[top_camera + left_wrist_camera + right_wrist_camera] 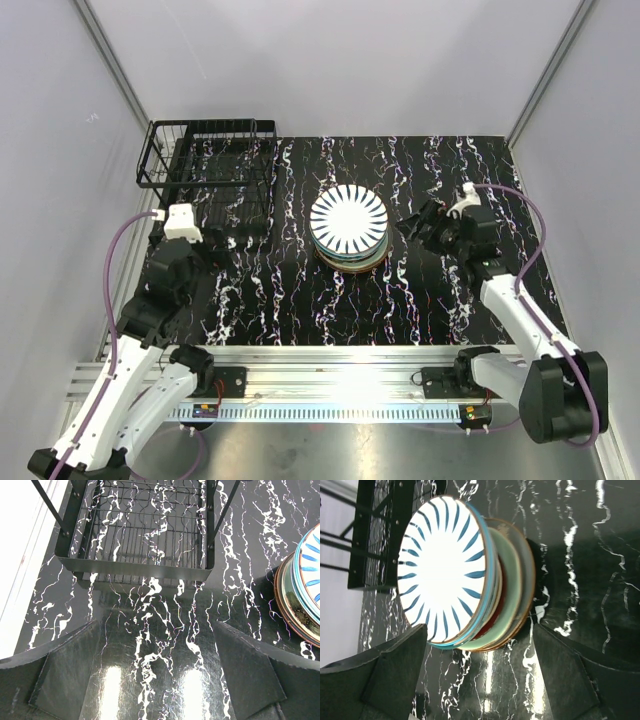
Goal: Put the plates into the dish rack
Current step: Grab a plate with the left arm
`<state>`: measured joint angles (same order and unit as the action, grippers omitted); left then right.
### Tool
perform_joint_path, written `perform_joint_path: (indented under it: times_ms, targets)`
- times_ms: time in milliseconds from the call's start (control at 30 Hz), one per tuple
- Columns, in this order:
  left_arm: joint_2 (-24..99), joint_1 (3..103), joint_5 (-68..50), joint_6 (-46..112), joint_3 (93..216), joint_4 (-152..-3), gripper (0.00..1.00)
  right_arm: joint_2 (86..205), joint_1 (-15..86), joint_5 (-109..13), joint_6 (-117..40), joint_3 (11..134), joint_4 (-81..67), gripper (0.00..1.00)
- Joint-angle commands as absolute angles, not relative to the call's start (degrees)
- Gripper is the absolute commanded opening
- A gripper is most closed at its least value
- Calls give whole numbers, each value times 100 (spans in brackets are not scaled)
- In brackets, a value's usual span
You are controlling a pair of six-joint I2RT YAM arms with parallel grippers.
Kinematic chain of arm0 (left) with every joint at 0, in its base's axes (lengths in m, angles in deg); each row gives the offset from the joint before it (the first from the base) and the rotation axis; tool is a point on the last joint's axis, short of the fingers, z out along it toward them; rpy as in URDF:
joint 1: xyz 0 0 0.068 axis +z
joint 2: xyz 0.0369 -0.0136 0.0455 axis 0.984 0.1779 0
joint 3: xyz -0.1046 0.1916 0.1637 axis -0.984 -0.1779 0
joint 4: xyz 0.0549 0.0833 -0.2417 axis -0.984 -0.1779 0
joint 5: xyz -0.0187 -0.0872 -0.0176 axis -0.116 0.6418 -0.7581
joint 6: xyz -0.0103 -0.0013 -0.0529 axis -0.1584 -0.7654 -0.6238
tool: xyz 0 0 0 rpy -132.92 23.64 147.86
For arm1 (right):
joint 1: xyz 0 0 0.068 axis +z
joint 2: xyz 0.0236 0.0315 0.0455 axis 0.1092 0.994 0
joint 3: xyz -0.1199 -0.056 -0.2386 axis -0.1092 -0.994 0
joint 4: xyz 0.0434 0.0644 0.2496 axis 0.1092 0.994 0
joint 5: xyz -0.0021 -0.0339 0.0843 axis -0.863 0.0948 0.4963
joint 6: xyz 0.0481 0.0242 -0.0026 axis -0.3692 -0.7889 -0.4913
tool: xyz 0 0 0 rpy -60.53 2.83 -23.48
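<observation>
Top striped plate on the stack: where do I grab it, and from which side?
Take the striped plate by its right-hand rim, coming in low from the right with the open right gripper, which faces it. It lies flat atop the stack, and its flared rim stands a little proud of the plate below, so one finger can probably slip under and one over.

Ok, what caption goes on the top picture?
Plates stacked in the middle, dish rack empty, left hand and right hand both open.
</observation>
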<state>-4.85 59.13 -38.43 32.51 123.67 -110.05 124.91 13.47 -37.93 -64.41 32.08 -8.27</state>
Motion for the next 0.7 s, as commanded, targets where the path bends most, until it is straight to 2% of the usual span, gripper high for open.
perform_joint_path:
  times_ms: [0, 133, 300, 667]
  targets:
    - [-554, 5910, -3799, 3202, 12443, -10807, 99, 12642, 1741, -3988, -6023, 3653, -513, 93]
    - [-633, 5910, -3790, 3202, 12443, -10816, 99, 12801, 1954, -4410, -5855, 3812, -240, 89]
    - [-668, 5910, -3755, 3202, 12425, -10798, 99, 13055, 2050, -4332, -5917, 3724, -511, 77]
    - [-598, 5910, -3728, 3210, 12434, -10798, 99, 13890, 2288, -4411, -5952, 3935, -942, 70]
